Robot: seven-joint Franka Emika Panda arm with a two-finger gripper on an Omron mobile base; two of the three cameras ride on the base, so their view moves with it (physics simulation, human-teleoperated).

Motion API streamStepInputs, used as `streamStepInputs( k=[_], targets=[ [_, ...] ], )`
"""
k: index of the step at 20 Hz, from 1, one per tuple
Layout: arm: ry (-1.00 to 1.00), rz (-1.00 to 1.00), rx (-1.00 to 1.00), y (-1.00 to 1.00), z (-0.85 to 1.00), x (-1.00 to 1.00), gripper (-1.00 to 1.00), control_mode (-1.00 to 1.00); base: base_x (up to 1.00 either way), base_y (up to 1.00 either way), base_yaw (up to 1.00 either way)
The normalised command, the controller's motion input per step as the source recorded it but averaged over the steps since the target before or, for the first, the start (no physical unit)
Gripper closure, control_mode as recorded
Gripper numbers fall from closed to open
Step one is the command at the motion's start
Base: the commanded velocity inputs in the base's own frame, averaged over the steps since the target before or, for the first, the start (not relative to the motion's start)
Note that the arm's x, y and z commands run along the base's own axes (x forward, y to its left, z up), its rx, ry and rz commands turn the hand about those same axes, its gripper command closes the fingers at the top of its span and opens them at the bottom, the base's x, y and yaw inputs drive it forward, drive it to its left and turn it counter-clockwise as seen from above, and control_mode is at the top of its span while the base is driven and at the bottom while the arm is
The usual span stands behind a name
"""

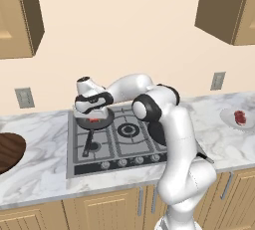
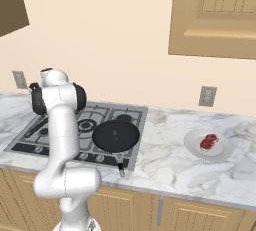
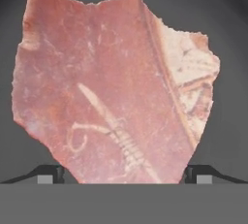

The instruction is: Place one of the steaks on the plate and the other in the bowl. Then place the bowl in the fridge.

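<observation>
While the gas hob stretched out beneath the tool (image 1: 92,116), the bowl (image 1: 7,152) sat far to its left and a plate (image 1: 238,119) with the red steak (image 1: 240,117) far right. Directly under the tool lay a frying pan (image 1: 94,122) holding the pink steak (image 3: 111,92). The tool's tips stood wide apart, one on either side of that steak, gripping nothing.

Plain cream wall (image 1: 129,40); tan wood upper cabinets (image 2: 215,15); white marble-veined counter (image 2: 165,162); steel gas hob (image 1: 119,147); grey wall sockets (image 2: 207,96).

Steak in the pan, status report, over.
Gripper open, tips straddling the pale steak. Steak lies in the frying pan, not gripped. Other steak already plated. Nothing in the way.
</observation>
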Motion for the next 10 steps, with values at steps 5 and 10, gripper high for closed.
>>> streamStepInputs(
  k=[5, 10],
  targets=[
    [0.00, 0.00, 0.00, 0.00, -0.02, 0.00, 1.00, -1.00, 0.00, 0.00, 0.00],
    [0.00, 0.00, 0.00, -0.02, 0.00, 0.00, 1.00, -1.00, 0.00, 0.00, 0.00]
  ],
)
